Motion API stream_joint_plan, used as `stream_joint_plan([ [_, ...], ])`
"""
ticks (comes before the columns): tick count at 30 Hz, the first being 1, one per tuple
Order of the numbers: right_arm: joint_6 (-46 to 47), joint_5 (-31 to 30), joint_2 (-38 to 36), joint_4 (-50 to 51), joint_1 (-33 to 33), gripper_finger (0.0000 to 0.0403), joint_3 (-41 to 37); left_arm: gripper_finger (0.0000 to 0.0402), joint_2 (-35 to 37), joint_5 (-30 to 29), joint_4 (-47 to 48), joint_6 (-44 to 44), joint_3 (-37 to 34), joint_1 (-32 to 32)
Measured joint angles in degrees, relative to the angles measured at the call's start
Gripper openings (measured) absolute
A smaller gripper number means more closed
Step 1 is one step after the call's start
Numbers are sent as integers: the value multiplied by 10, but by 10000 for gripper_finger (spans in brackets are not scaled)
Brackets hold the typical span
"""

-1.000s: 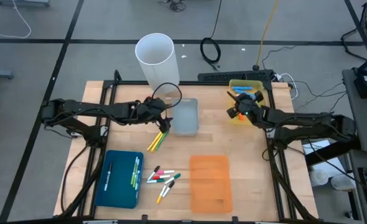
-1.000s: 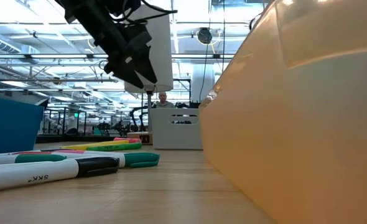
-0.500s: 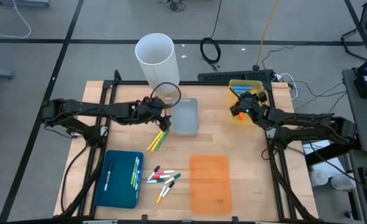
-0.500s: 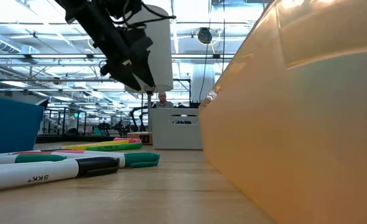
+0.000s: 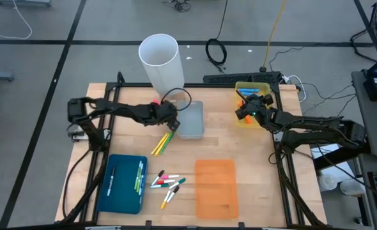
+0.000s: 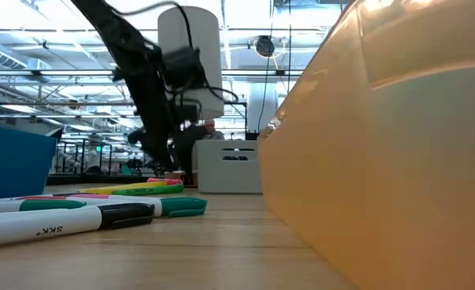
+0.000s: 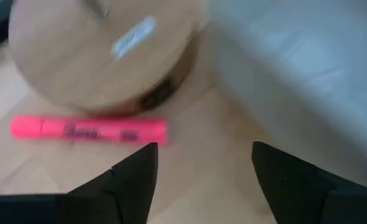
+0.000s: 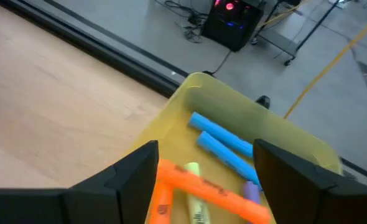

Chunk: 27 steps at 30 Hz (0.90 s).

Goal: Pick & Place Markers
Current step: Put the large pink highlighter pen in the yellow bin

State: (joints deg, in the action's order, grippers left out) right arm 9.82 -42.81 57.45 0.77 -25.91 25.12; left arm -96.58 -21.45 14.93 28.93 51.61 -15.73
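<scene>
My left gripper [image 7: 199,163] low over table, fingers spread, holding nothing; one pink marker [image 7: 89,130] lies flat just ahead, beside white cylinder [image 5: 160,59] base and pale tray [image 5: 190,119]. My right gripper [image 8: 203,163] open, empty, over yellow bin [image 8: 211,99]: two blue markers [image 8: 224,144], two orange, one yellow inside. Loose markers [image 5: 167,183] between blue tray [image 5: 122,183] and orange tray [image 5: 216,187].

On my counter [image 5: 239,150] I see a blue tray [image 5: 112,191], an orange tray [image 5: 216,187], a grey tray [image 5: 192,120], a yellow bin [image 5: 266,87] and a white cylinder [image 5: 160,59].
</scene>
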Motion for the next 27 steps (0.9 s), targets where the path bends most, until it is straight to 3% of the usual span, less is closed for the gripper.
stream_joint_plan([
  [12, 0, 11, 0, -5, 0, 238, 0, 185, -54, -8, -8, -3, 0, -36],
  [17, 0, 11, 0, -8, 0, 238, 0, 154, -46, 51, -37, -14, 0, -33],
  [22, 0, 11, 0, -16, 0, 238, 0, 95, -47, 49, -44, -19, 0, -28],
  [27, 0, 12, 0, -23, 0, 238, 0, 17, -47, 5, -59, -18, 0, -29],
])
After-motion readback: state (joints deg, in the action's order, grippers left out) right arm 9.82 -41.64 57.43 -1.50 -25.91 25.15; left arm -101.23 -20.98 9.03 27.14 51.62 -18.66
